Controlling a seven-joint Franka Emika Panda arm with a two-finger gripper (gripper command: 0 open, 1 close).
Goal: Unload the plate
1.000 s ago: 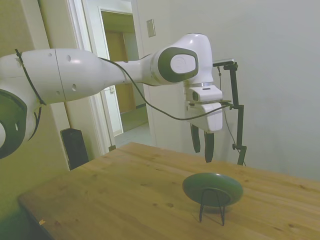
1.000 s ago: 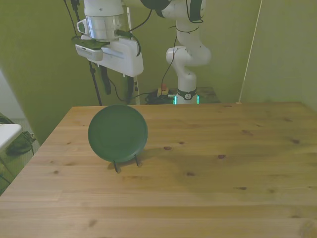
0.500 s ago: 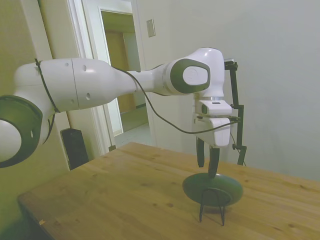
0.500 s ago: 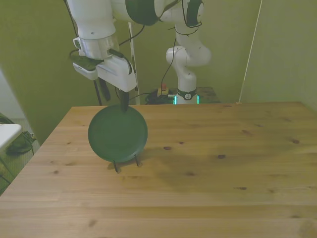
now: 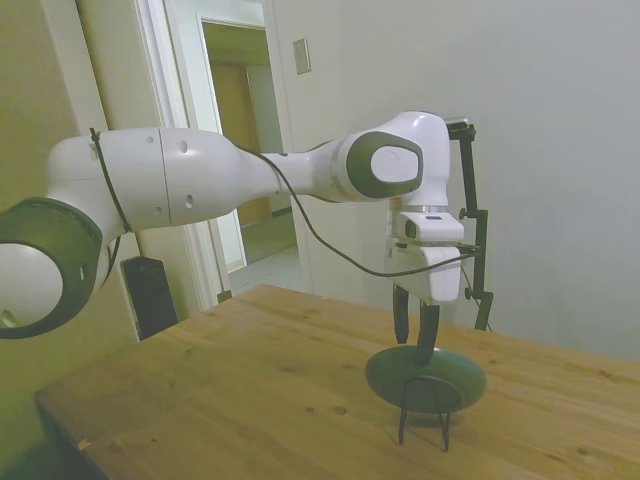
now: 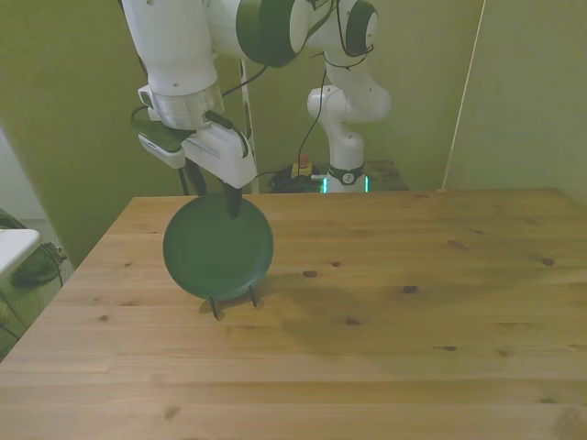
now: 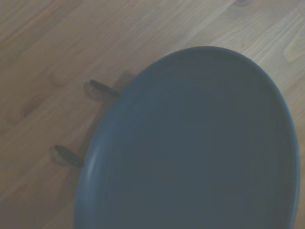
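Note:
The plate (image 5: 425, 378), a round dark grey-green dish, leans nearly upright on a thin black wire stand (image 5: 422, 412) on the wooden table. In the front view the plate (image 6: 218, 246) faces the camera near the front view's left, with the stand's feet (image 6: 234, 302) below it. My gripper (image 5: 414, 338) points down at the plate's top rim and is open. One finger (image 6: 234, 198) overlaps the plate's front face and the other sits behind the rim. The wrist view is mostly filled by the plate (image 7: 200, 143), with the stand's feet (image 7: 102, 88) beside it.
The wooden table (image 6: 394, 312) stretches bare toward the front view's right. The plate stands well in from the table's edge (image 6: 101, 247) at the front view's left. A doorway (image 5: 240, 150) lies behind the arm in the side view.
The gripper has come down from well above the plate to its top rim, the fingers now straddling the rim. The plate and stand have not moved.

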